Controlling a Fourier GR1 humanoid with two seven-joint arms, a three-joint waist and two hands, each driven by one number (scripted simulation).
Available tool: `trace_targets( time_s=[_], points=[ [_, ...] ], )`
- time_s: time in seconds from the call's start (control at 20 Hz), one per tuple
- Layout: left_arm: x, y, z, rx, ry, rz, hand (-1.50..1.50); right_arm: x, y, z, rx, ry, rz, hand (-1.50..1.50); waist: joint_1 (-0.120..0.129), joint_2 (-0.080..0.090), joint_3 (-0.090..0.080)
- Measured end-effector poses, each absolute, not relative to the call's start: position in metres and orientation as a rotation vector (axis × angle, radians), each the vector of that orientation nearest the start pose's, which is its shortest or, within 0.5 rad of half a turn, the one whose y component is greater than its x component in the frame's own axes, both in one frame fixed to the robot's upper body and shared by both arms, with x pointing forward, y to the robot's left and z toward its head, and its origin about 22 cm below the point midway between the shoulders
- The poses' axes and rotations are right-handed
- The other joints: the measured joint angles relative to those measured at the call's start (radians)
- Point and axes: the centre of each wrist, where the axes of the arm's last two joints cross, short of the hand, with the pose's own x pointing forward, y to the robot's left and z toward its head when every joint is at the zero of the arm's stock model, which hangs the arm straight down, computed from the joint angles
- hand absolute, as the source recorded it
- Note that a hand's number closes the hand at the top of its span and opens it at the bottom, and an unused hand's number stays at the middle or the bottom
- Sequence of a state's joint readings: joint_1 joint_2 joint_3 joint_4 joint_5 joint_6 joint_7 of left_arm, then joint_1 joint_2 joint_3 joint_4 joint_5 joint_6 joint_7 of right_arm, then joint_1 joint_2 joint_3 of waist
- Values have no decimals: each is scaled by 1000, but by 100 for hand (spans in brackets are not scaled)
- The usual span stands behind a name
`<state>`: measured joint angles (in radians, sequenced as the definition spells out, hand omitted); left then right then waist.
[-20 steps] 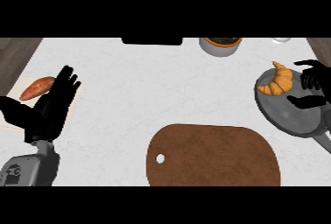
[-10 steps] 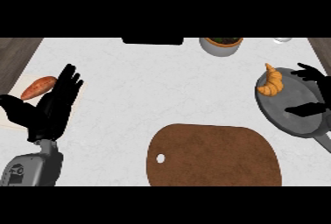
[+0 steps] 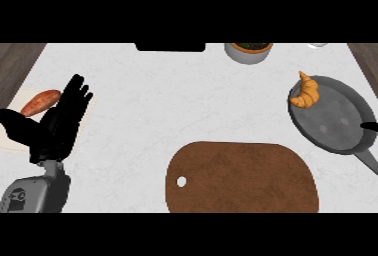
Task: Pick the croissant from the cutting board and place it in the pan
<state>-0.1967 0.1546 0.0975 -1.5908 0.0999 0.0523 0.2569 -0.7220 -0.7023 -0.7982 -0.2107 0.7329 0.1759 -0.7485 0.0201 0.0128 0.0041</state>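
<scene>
Nearest on the counter (image 3: pixel 184 100), the brown cutting board (image 3: pixel 244 177) lies bare, and the left hand (image 3: pixel 55 125) rests at the view's left with its fingers straight and holding nothing. Of the right hand (image 3: pixel 367 124) only a dark tip shows at the right edge, so I cannot tell its state. Farther off, the croissant (image 3: pixel 306 91) lies against the far-left rim of the grey pan (image 3: pixel 336 122), untouched by either hand, so the placing looks done.
</scene>
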Motion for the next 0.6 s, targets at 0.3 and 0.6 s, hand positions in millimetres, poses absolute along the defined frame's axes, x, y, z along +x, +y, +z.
trace_targets(
  time_s=[0.3, 0.6],
  points=[
    [280, 267, 63, 81, -1535, 34, 0, 272, -552, 62, -484, -1655, 176, -150, 2, 2, 2],
    [278, 266, 58, 88, -1534, 38, 0, 236, -579, 68, -468, -1622, 136, -150, -5, 1, 4]
  ],
)
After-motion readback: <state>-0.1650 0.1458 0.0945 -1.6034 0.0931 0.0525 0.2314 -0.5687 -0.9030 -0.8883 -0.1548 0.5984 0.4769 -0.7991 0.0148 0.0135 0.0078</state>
